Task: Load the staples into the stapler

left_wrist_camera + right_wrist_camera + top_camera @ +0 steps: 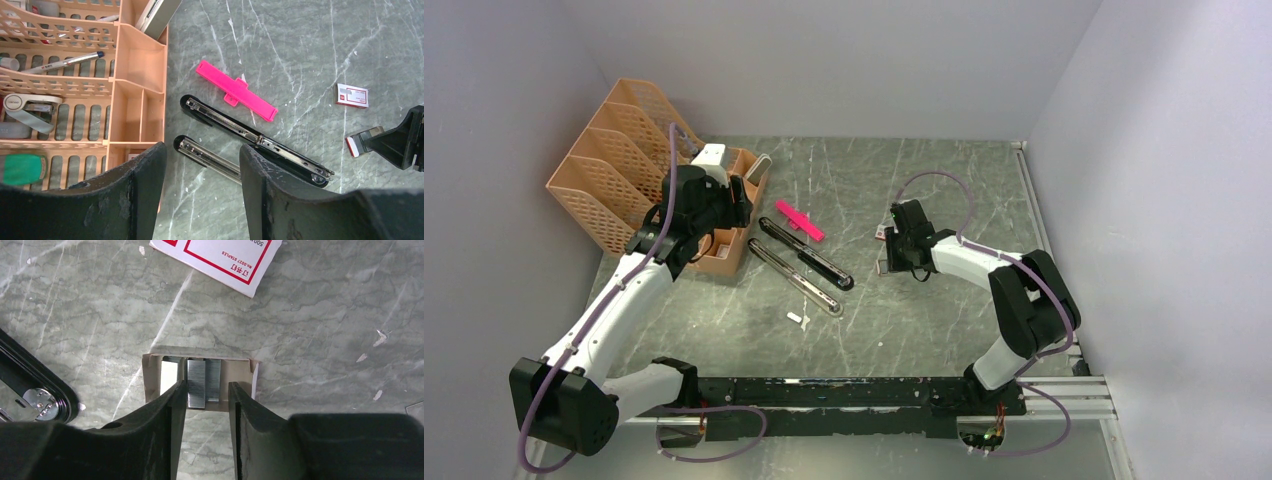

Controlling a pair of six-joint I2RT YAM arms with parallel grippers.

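- Top view: the stapler (809, 262) lies hinged open as two long black bars, left of centre on the surface (944, 320). It sits just right of the orange organizer (614, 175), with a pink piece (800, 221) just beyond it.
- The left jaws hang over the organizer's right edge. The right jaws point down at a small box tray (886, 267), well right of the stapler.
- Left wrist view: the left jaws stand wide, with nothing between the fingers (135, 195). The stapler's near bar shows in the gap below. A white sleeve with red print (351, 95) lies further right.
- Right wrist view: the staples (197, 382) sit as silvery strips in the open tray. The right jaws stand narrowly apart, astride the strips. One finger (165, 430) is at a strip's edge and the other is clear of it — not clamped.
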